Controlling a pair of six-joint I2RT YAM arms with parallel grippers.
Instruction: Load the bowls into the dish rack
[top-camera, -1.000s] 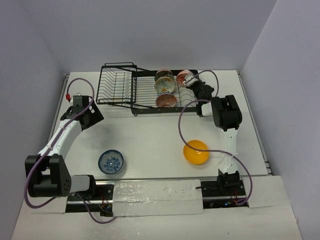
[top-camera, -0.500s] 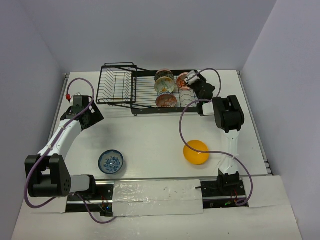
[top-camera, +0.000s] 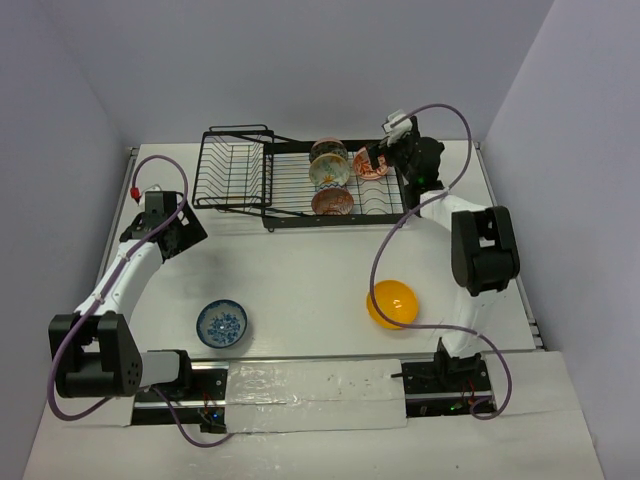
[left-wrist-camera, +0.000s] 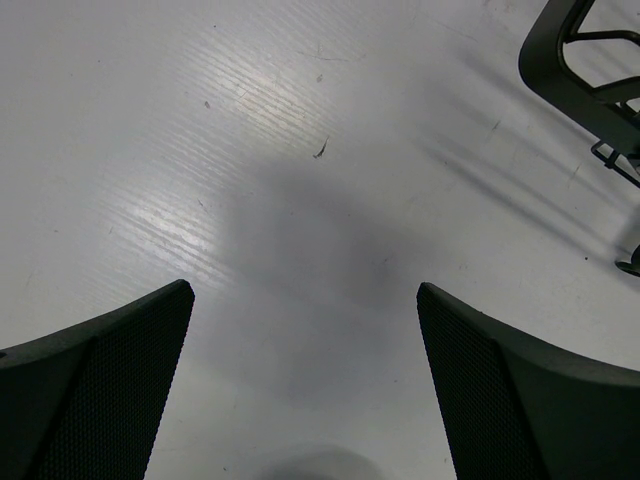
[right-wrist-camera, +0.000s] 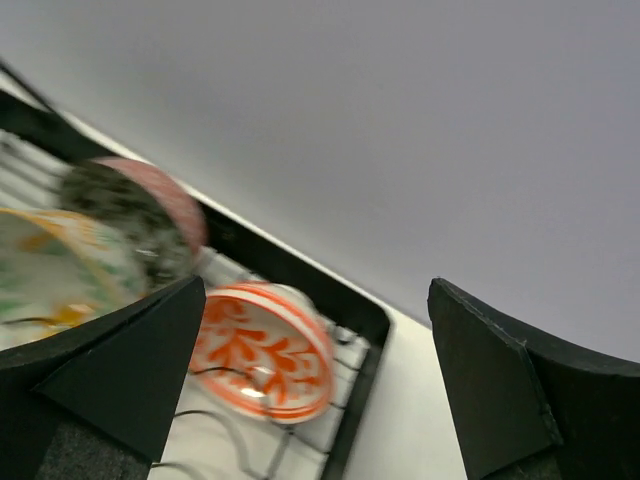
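I see the floral bowl (right-wrist-camera: 262, 350) standing at the right end of the rack (top-camera: 240, 175) beside other bowls (top-camera: 330, 172), my right tool (right-wrist-camera: 315, 290) spread empty just above it. The yellow bowl (top-camera: 391, 303) and blue bowl (top-camera: 222, 323) sit on the surface (top-camera: 300, 270); my left tool (left-wrist-camera: 305, 290) hangs parted, empty.

Arms (top-camera: 125, 270): white links, black joints; purple cables (top-camera: 373, 265); textured black fingers (left-wrist-camera: 100, 400).

The right gripper (right-wrist-camera: 318, 290) gapes wide, framing an orange-red floral bowl (right-wrist-camera: 262, 350) tilted in the dish rack (right-wrist-camera: 366, 322) corner, near a leaf-patterned bowl (right-wrist-camera: 50, 270) and a dark pink-rimmed bowl (right-wrist-camera: 135, 205).
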